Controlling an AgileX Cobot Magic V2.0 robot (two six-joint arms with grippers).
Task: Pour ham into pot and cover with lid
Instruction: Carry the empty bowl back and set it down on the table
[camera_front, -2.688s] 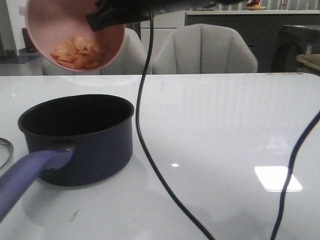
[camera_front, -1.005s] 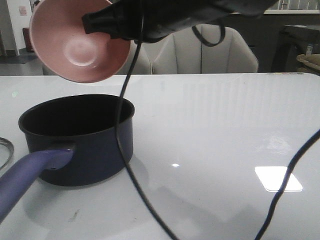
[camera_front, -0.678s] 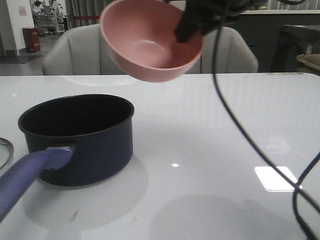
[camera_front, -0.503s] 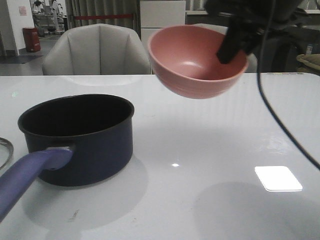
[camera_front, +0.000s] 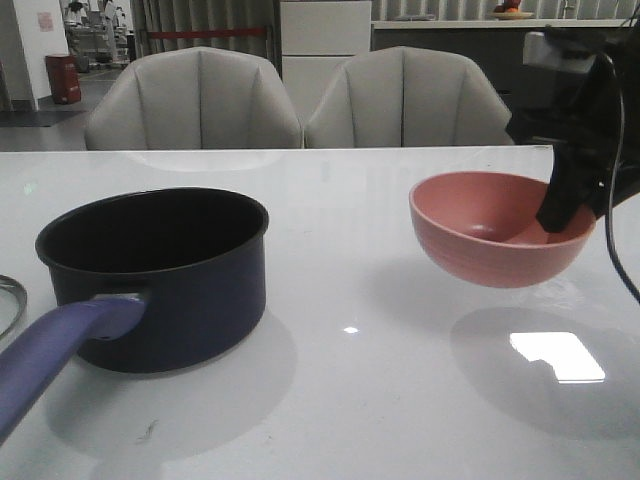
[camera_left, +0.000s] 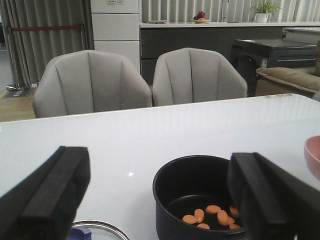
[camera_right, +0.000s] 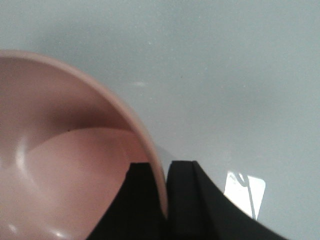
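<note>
The ham lay in the pot — several orange chunks on the black floor, visible only from the left wrist view — so the pouring step looked done and the step in hand was, by my judgement, setting down the emptied pink bowl. In the front view the pot stood at about eight o'clock on the white table, its blue-purple handle running toward seven o'clock, while the bowl hung at about three o'clock, well apart from the pot and just above its own shadow, not yet resting on the surface. The right gripper was pinched on the bowl's rim, one finger inside and one outside, the wall between them. The left gripper hovered near the pot with its fingers spread wide and nothing between them. The lid showed only as a sliver of steel rim at the nine o'clock edge of the front view, just beside the pot; its blue knob showed at the bottom of the left wrist view. The next move likely called for lowering the bowl flat and releasing it, then the left arm taking the lid by its knob — centred, since the glass would slide on the pot's rim if set down askew.
</note>
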